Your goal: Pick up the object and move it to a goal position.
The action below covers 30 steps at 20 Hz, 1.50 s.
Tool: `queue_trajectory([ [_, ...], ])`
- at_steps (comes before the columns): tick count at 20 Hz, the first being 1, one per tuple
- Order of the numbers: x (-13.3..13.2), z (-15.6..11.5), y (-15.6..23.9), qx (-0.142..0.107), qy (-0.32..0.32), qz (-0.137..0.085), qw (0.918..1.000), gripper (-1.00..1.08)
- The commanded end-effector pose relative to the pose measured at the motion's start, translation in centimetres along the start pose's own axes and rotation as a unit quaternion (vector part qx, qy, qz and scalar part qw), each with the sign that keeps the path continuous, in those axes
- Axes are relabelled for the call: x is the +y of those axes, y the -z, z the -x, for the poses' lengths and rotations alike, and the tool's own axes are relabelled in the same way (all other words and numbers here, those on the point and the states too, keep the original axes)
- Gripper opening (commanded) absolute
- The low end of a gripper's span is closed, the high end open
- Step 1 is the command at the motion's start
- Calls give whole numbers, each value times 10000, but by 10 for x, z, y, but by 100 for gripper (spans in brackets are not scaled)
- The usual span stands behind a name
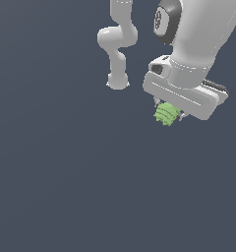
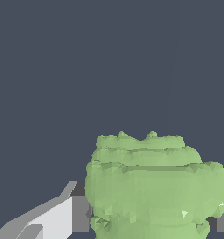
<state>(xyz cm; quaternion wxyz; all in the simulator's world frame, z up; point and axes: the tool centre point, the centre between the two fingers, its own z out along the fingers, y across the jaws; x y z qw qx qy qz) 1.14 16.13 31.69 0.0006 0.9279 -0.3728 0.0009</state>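
Note:
The object (image 1: 166,114) is a small light-green lumpy thing with ridged, stacked lobes. It sits right under the white gripper hand, between the short fingers of my gripper (image 1: 168,111). In the wrist view the object (image 2: 153,186) fills the space between the two grey finger pads (image 2: 80,214), which press against its sides. The gripper is shut on the object. Nothing shows whether the object rests on the dark surface or hangs above it. No goal marker is in view.
The white arm's links and base (image 1: 117,81) stand at the back in the exterior view. A plain dark grey-blue surface (image 1: 66,172) fills the rest of both views.

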Motion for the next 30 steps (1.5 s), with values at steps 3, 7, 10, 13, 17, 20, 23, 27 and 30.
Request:
queue_trajectory([
  [3, -22, 9, 26, -4, -4, 3, 10000, -100],
  [7, -40, 15, 45, -6, -2, 1, 10000, -100],
  [10, -51, 19, 58, -9, -1, -1, 10000, -100],
  [13, -61, 22, 69, -9, -1, -1, 10000, -100],
  [17, -71, 25, 79, -9, -1, -1, 10000, -100],
  [20, -76, 27, 84, -9, -1, -1, 10000, -100],
  [23, -79, 28, 88, -11, 1, -3, 10000, -100],
  [27, -82, 28, 90, -11, 1, -3, 10000, -100],
  [30, -82, 28, 91, -11, 1, -3, 10000, -100],
])
